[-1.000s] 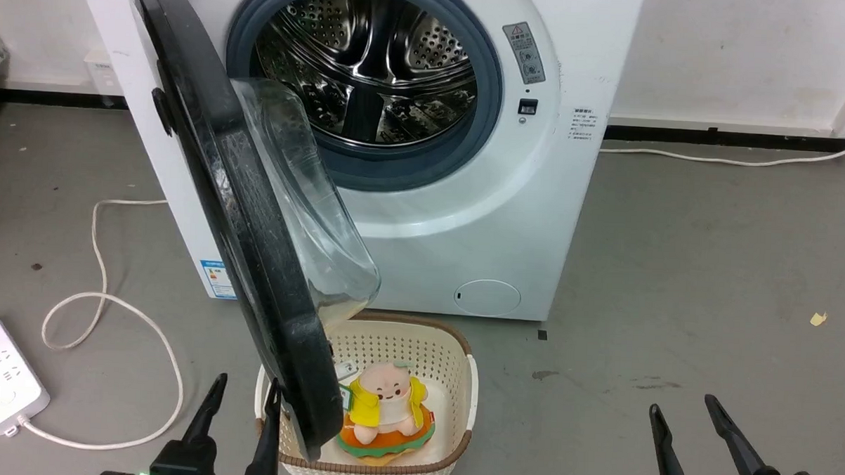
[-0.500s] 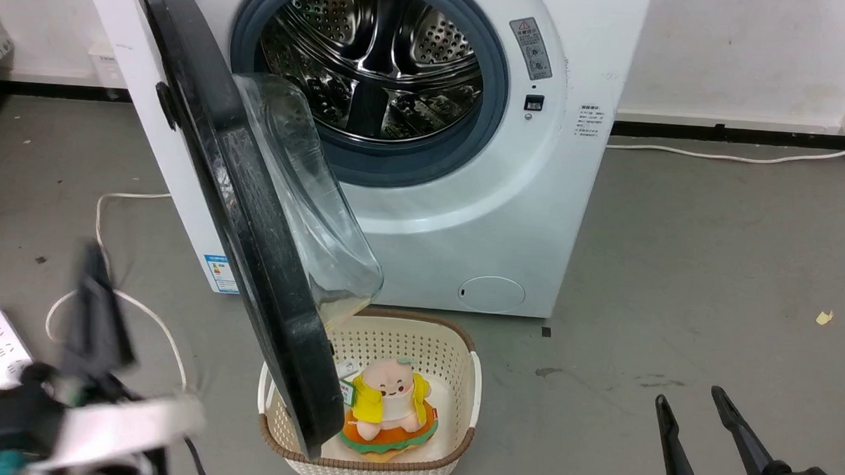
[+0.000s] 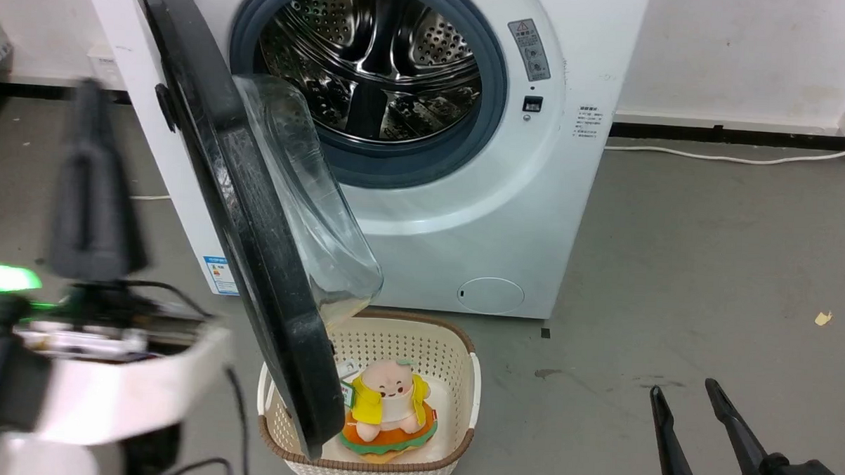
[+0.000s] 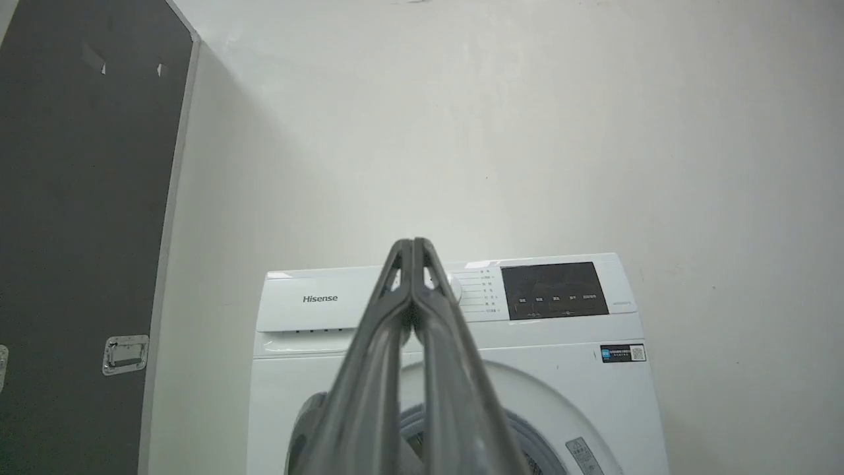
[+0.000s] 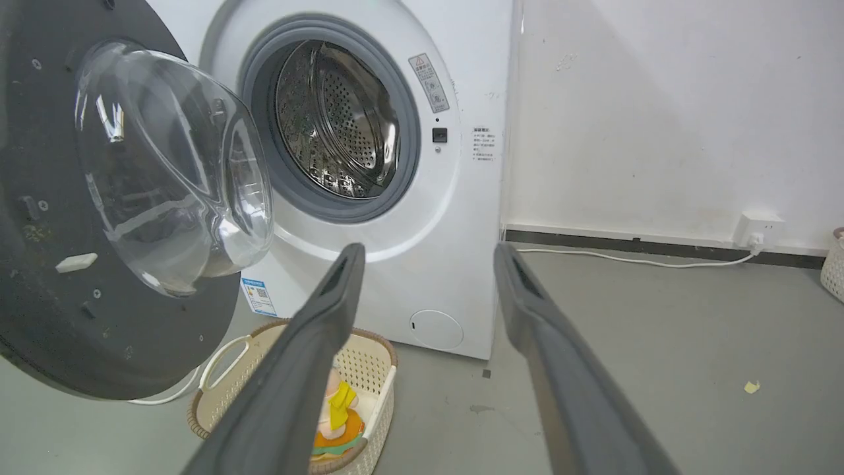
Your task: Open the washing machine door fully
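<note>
While the washing machine door (image 3: 253, 260) stands out roughly square to the front of the washing machine (image 3: 465, 218), its long line runs from the hinge at the machine's left edge back toward the robot. Its free edge hangs over a pale basket (image 3: 470, 380).

- Faces: the black outer face looks to the robot's left. The glass bowl (image 5: 171, 165) looks right, toward the open drum (image 3: 372, 60).
- Left gripper (image 3: 91, 177): blurred in the head view, held up on the outer-face side of the door, near it but apart, with no contact seen. In its wrist view the two fingers are pressed together at the tips with nothing between them, aimed at the control panel (image 4: 554, 290). The pale forearm lies low across the lower left.
- Right gripper (image 3: 697, 423): low, well apart on the bowl side, fingers spread, empty.

Judgement: the door is only partly open and must swing on toward the robot's left. The left arm is nearer but sits on the side the door has to travel into. A push there would close it. Hooking the near rim or reaching round to the bowl side looks needed.
</note>
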Controlling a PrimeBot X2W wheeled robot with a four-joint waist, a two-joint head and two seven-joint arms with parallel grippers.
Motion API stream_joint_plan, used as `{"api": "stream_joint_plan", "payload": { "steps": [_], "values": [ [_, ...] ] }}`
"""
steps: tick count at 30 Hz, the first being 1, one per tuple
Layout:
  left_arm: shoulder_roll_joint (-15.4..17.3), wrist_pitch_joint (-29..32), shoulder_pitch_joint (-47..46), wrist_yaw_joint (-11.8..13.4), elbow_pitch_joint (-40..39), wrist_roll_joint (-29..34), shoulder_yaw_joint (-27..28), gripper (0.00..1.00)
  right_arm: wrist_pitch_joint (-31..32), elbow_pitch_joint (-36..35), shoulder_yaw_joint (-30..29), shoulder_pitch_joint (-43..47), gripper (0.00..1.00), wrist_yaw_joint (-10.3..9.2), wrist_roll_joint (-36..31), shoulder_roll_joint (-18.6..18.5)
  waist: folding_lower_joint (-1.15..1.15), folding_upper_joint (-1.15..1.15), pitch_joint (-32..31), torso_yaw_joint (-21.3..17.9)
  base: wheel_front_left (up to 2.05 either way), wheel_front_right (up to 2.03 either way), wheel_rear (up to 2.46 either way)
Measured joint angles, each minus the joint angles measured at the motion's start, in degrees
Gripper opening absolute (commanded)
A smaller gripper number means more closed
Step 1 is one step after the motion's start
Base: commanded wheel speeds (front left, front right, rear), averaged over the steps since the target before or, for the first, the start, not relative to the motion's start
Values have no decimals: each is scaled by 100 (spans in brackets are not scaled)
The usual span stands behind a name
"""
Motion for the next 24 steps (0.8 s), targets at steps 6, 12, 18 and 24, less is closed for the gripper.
{"api": "stream_joint_plan", "payload": {
  "steps": [6,12,18,24],
  "values": [
    [-249,630,137,-197,145,114,-1074,0,-10,57,90,1,100,0,135,0,0,0,11,2,0,0,0],
    [-426,1194,773,-401,883,103,-1967,0,-36,109,125,-1,100,0,146,1,0,0,35,12,0,0,0],
    [-498,1352,1130,-415,1801,-3,-2243,0,-51,130,146,-1,100,0,158,1,0,0,89,16,0,0,0],
    [-538,1147,1149,-248,2603,-62,-2115,0,-53,144,169,-4,100,0,188,1,0,0,156,6,0,0,0]
  ]
}}
